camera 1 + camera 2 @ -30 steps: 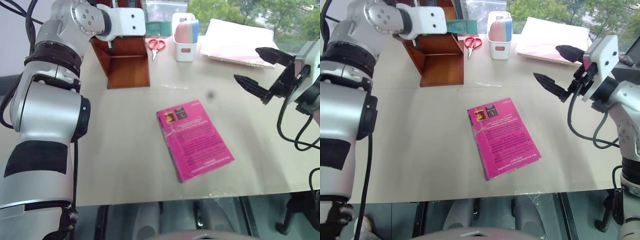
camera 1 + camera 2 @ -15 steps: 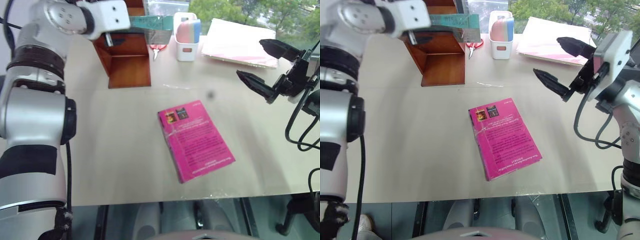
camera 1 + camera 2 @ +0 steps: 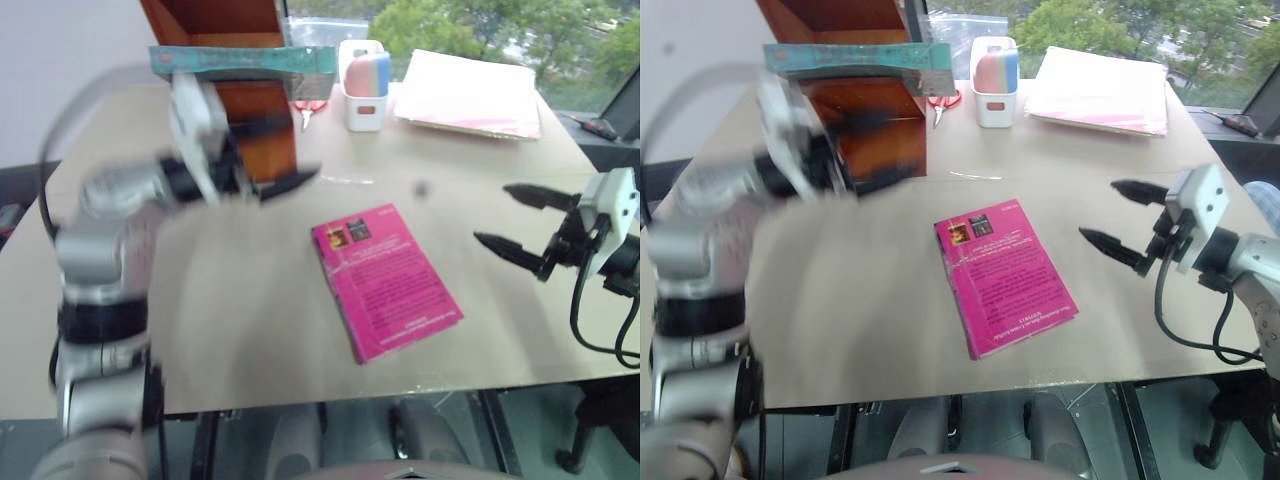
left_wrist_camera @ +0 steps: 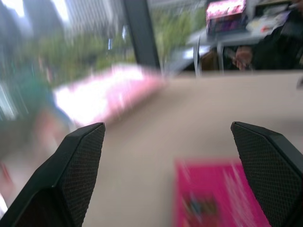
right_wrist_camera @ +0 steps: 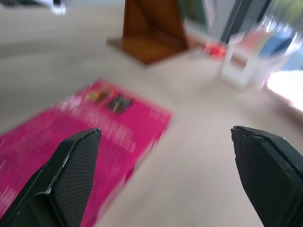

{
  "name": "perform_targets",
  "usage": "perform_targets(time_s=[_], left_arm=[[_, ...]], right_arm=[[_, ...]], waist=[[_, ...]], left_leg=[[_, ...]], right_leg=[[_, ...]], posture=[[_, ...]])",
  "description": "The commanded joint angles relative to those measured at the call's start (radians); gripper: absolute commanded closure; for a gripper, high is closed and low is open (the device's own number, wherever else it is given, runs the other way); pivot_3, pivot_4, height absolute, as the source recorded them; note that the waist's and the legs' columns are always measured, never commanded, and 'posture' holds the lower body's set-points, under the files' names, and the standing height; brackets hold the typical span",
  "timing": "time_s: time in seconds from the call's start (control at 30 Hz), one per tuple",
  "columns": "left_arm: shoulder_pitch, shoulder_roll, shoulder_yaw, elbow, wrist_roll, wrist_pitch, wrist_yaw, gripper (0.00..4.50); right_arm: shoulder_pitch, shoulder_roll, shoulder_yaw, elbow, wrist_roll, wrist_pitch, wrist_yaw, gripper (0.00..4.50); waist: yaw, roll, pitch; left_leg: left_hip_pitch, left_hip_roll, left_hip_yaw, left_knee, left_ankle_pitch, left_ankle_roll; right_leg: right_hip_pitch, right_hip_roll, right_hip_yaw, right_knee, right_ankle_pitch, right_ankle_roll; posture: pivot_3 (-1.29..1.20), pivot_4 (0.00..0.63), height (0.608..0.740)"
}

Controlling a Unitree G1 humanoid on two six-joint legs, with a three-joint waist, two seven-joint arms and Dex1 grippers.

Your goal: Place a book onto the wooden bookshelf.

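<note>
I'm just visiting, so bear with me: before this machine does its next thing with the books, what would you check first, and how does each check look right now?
1. Teal book lies flat on the wooden bookshelf: ok.
2. Left end effector open, holding nothing: ok.
3. Left end effector apart from the book: ok.
4. Right end effector open, holding nothing: ok.
5. Pink book flat on the table, nothing on top: ok.
6. Teal book rests securely, with one end sticking out past the shelf: cannot tell.
</note>
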Motion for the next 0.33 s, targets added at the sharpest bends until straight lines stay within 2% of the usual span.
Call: perform_targets(time_s=[0.03,0.13,0.23,0.27,0.33], left_arm=[[0.201,0.0,0.127,-0.168,0.033,-0.095,0.072,0.04],[0.397,0.01,0.237,-0.206,0.031,-0.155,0.046,0.04],[0.464,0.031,0.284,-0.169,0.023,-0.191,0.031,0.04],[0.474,0.039,0.287,-0.159,0.023,-0.2,0.021,0.04],[0.484,0.049,0.282,-0.149,0.025,-0.207,0.018,0.04]], right_arm=[[0.154,-0.023,-0.109,-0.035,-0.045,-0.05,0.044,0.0],[0.323,-0.015,-0.218,-0.056,-0.066,-0.085,0.085,0.0],[0.383,-0.002,-0.266,-0.077,-0.053,-0.089,0.083,0.0],[0.388,-0.001,-0.269,-0.08,-0.053,-0.09,0.083,0.0],[0.385,0.001,-0.257,-0.086,-0.053,-0.085,0.079,0.0]], waist=[[0.005,-0.001,-0.002],[0.007,-0.001,-0.004],[0.015,-0.001,-0.003],[0.017,-0.001,-0.003],[0.017,-0.001,-0.003]], left_leg=[[-0.001,0.0,-0.002,0.001,0.0,0.0],[0.001,-0.002,0.003,0.002,-0.001,0.001],[0.001,-0.002,0.003,0.003,-0.002,0.003],[0.003,-0.002,0.003,0.003,-0.002,0.002],[0.009,-0.001,0.004,0.002,-0.005,-0.002]], right_leg=[[0.0,0.0,-0.002,0.0,0.0,0.0],[0.006,-0.005,0.001,-0.006,0.0,0.0],[0.006,-0.005,0.001,-0.006,0.0,0.0],[0.006,-0.005,0.001,-0.006,-0.002,-0.004],[0.009,-0.006,0.002,-0.006,-0.004,-0.001]], posture=[[0.0,0.15,0.74],[0.0,0.15,0.74],[0.0,0.15,0.74],[0.0,0.15,0.74],[0.0,0.15,0.74]])
